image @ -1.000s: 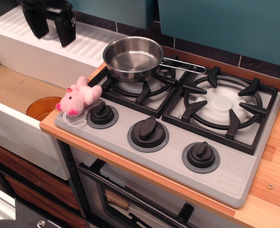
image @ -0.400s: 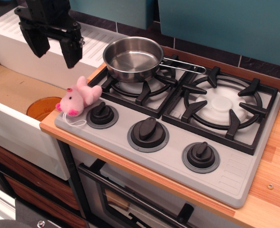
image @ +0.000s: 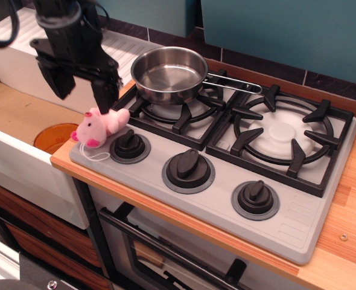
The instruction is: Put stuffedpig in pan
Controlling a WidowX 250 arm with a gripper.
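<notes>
The stuffedpig (image: 99, 127), light pink with a darker snout, lies on the grey stove panel's front-left corner, its white string loop trailing toward the front. The pan (image: 168, 75), shiny steel with a thin handle pointing right, sits on the left rear burner and is empty. My gripper (image: 85, 92) is black, open, with its fingers pointing down just above and behind the pig. The right finger (image: 107, 93) reaches down to the pig's upper edge; the left finger hangs over the sink side. It holds nothing.
A white sink (image: 21, 121) with an orange bowl (image: 55, 136) lies left of the stove. Three black knobs (image: 188, 168) line the stove front. A second burner grate (image: 282, 133) is on the right. A wooden counter (image: 347, 229) surrounds the stove.
The gripper has come toward the front from the back-left drainboard, ending just above the pig. The pig and pan have not moved.
</notes>
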